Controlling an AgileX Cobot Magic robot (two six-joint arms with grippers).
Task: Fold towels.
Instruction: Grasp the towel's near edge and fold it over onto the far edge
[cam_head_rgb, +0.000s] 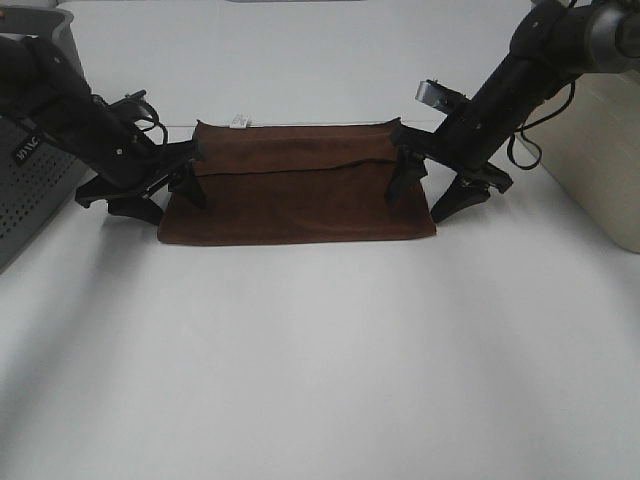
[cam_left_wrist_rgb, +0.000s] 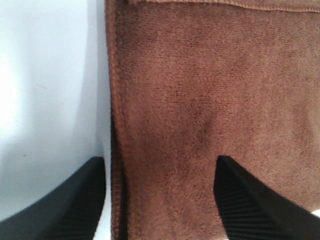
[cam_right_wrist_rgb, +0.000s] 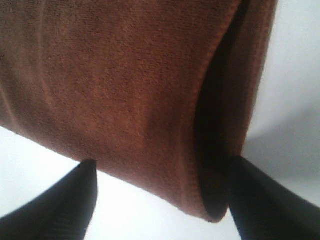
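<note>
- We see the towel (cam_head_rgb: 300, 200) lying flat on the white table (cam_head_rgb: 320, 350), with one long side doubled over onto it.
- Our left gripper (cam_head_rgb: 172, 195) straddles one short edge of the towel, jaws wide.
- Our right gripper (cam_head_rgb: 427, 192) straddles the opposite short edge, jaws equally wide.

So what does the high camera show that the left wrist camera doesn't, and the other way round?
Only the high view shows the whole towel, partly folded over, with its white tag at the far edge. It also shows the right gripper and a grey perforated box at the side. Only the left wrist view shows the plush weave and stitched hem up close, with the left gripper and its black fingers spread apart, one over the table, one over cloth. Both show brown towel on white table.
</note>
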